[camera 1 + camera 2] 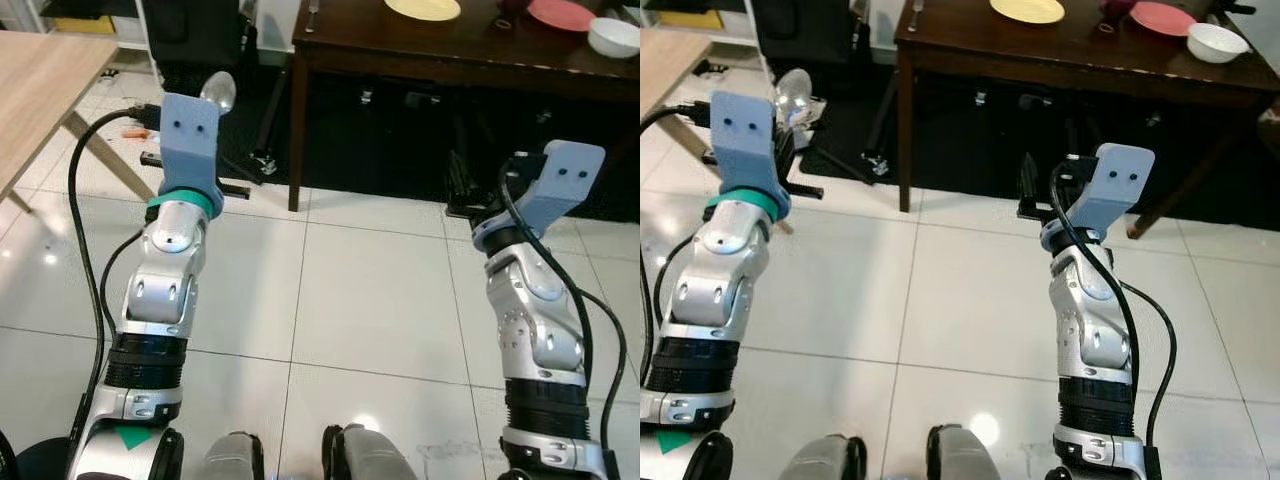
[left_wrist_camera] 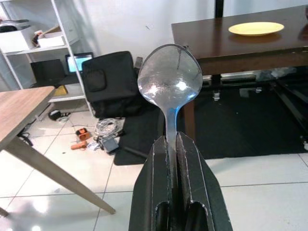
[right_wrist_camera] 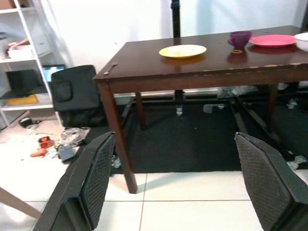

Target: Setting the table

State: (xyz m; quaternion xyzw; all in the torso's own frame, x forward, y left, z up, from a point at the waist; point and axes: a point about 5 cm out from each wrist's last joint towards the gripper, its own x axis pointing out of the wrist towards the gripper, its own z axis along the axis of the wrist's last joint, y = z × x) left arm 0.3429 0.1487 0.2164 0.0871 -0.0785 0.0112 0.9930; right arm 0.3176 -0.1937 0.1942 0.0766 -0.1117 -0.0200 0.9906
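My left gripper [image 2: 172,144] is shut on the handle of a metal spoon [image 2: 169,79], whose bowl stands up past the fingertips; the spoon's bowl [image 1: 219,91] also pokes out above the left wrist mount. My right gripper [image 3: 175,159] is open, with nothing between its fingers [image 3: 96,173]. Ahead stands a dark wooden table [image 1: 440,45] with a yellow plate [image 1: 423,8], a pink plate [image 1: 561,14], a white bowl [image 1: 614,37] and a purple cup [image 3: 239,38]. Both arms are raised in front of me, short of the table.
A light wooden table [image 1: 40,90] stands to my left. A black bag [image 2: 108,82], cables and small tools [image 2: 98,137] lie on the floor by white shelves [image 2: 38,43]. A dark mat [image 3: 192,139] lies under the dark table. White tiled floor [image 1: 370,300] stretches between.
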